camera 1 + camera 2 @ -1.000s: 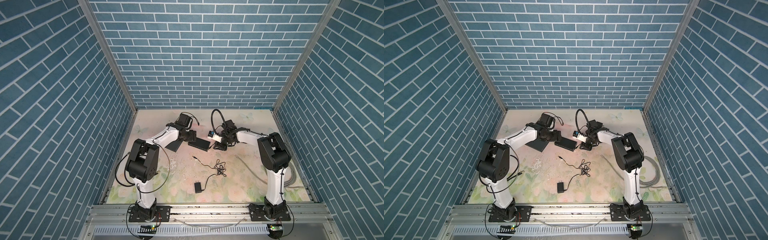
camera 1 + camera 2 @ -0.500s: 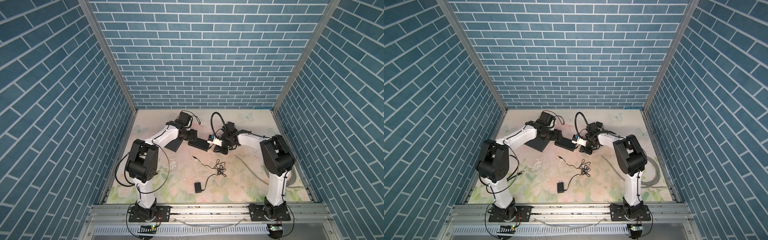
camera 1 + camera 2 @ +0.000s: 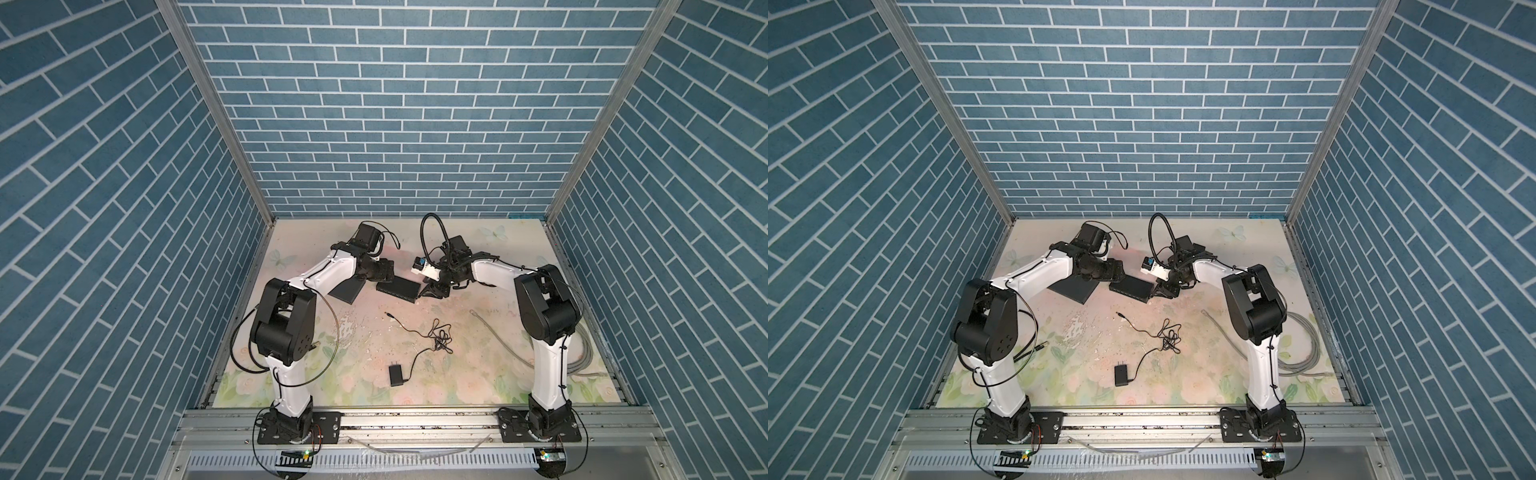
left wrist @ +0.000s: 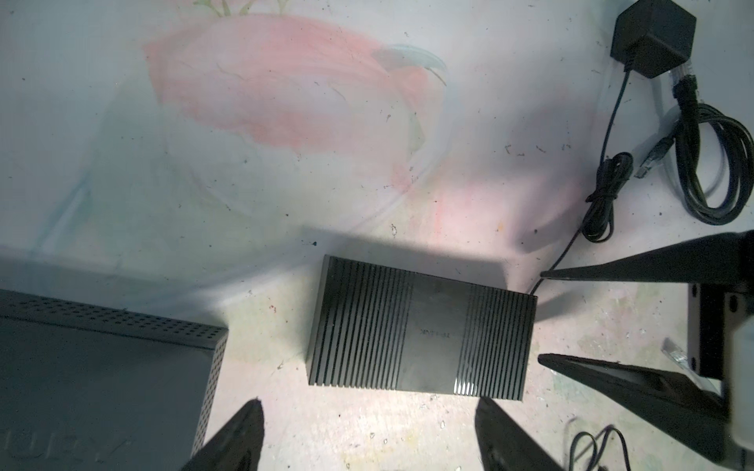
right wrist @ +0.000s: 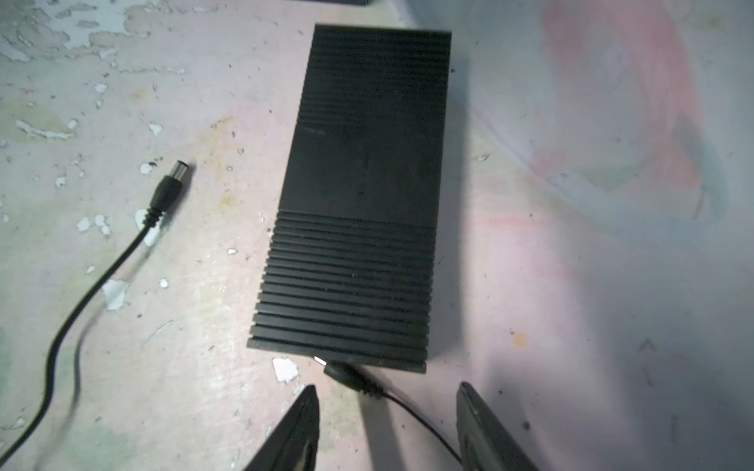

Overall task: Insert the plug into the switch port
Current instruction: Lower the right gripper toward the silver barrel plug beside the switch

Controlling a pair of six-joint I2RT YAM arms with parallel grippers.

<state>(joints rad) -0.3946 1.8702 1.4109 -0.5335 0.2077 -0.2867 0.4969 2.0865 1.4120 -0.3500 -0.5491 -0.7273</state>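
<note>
Toward the back of the floral mat (image 3: 353, 365), between the two arms: one black ribbed switch (image 5: 359, 183), lying flat, seen in both top views (image 3: 397, 288) (image 3: 1129, 288). At its short end nearest the right gripper (image 5: 387, 385): plug (image 5: 340, 372), black barrel type, body angled against the end face, a sliver of metal tip showing where it meets the case; whether it sits in the port cannot be told. Its thin lead (image 5: 416, 420) trails back through the gap between that gripper's fingers (image 5: 293, 432). Right gripper: jaws parted well wider than the plug, holding nothing; fingertips just short of the switch's end, plug just ahead of them and nearer one finger than the other. In both top views this gripper hides the plug. Opposite, the left gripper (image 4: 367, 401): jaws wide, empty, tips close by the switch's long side; contact cannot be told. Also present: second barrel plug (image 5: 169, 183), loose on the mat alongside the switch, apart from it; power adapter (image 3: 395, 375), nearer the arm bases; tangle of thin cable (image 3: 440, 337) between adapter and switch; larger perforated dark case (image 4: 102, 367), near the switch with bare mat between.
</note>
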